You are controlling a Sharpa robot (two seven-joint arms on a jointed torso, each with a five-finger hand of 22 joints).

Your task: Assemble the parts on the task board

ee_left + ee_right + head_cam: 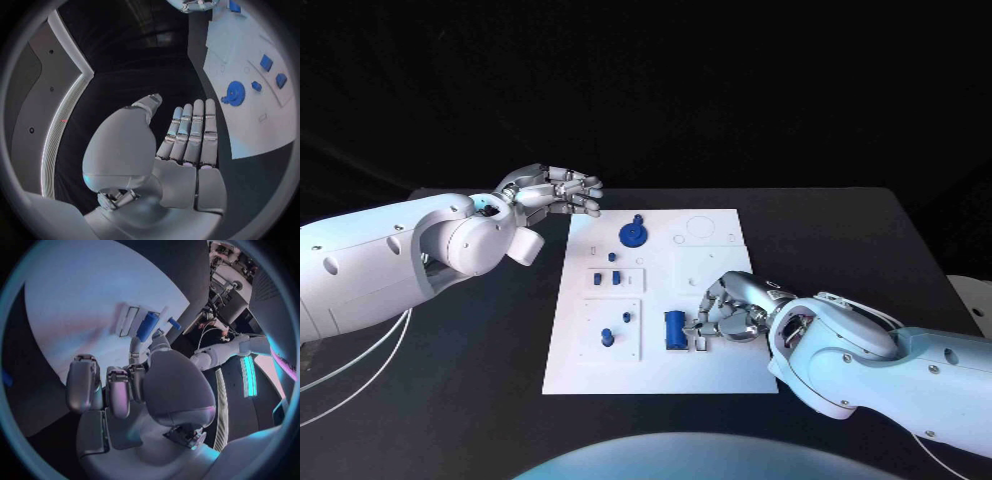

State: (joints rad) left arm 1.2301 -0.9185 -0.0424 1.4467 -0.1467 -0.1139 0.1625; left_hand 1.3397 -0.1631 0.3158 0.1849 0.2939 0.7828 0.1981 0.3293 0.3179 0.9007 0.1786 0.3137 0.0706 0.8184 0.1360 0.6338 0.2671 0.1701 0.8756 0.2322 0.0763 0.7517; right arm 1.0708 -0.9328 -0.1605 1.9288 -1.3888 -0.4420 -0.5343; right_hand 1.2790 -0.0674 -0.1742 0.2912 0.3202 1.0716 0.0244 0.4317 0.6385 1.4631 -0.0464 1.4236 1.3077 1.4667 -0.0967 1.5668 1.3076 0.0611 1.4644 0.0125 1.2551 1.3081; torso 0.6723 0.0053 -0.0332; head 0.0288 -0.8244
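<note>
The white task board (718, 370) lies in the middle of the black table. A blue gear (633, 235) sits near its far edge, also seen as the blue gear (234, 93). Small blue parts (604, 280) stand mid-board, and two more blue pieces (609, 335) lie nearer me. A blue cylinder (675, 330) lies on the near middle of the board. My right hand (733, 312) is beside it, and its thumb and a finger pinch a small thin blue pin. My left hand (557, 190) hovers off the board's far left corner with its fingers (194, 130) straight, holding nothing.
A white slotted holder (127, 321) lies right beside the cylinder on the board. Round outlines (697, 228) mark the board's far right corner. Bare black table (877, 240) runs to the right of the board.
</note>
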